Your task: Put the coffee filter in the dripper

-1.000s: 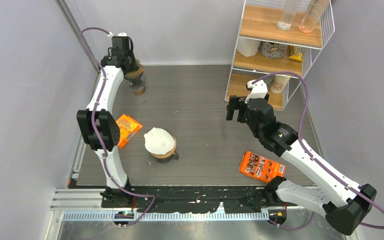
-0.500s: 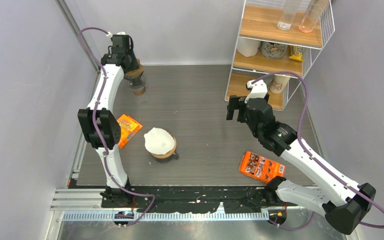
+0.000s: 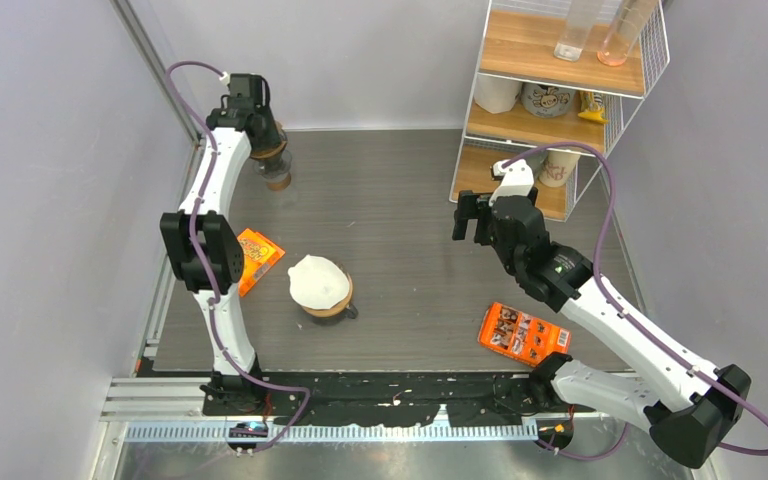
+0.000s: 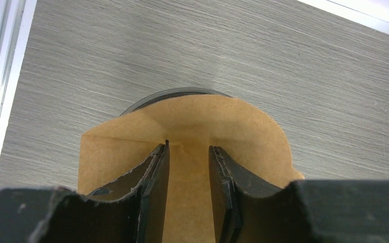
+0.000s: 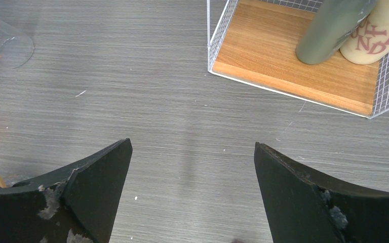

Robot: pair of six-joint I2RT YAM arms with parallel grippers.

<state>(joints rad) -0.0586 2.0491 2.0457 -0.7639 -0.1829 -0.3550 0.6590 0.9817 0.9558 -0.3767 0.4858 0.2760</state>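
A brown paper coffee filter (image 4: 192, 119) sits over the dark round rim of a glass dripper (image 4: 174, 93) at the far left of the table. In the top view the filter (image 3: 276, 150) rests above the dripper (image 3: 278, 178). My left gripper (image 4: 188, 147) is right over the filter, with its jaws a narrow gap apart and paper showing between and around them; it also shows in the top view (image 3: 265, 138). My right gripper (image 5: 192, 147) is wide open and empty above bare table near the shelf, and shows in the top view (image 3: 470, 218).
A second dripper with a white filter (image 3: 320, 283) stands mid-table. Orange packets lie to the left (image 3: 256, 255) and at the front right (image 3: 523, 332). A wire shelf rack (image 3: 560, 90) with cups stands at the back right; its lowest board (image 5: 294, 66) is near my right gripper.
My left wrist has hardly moved. The brown filter stays on the dripper. The right arm has not moved.
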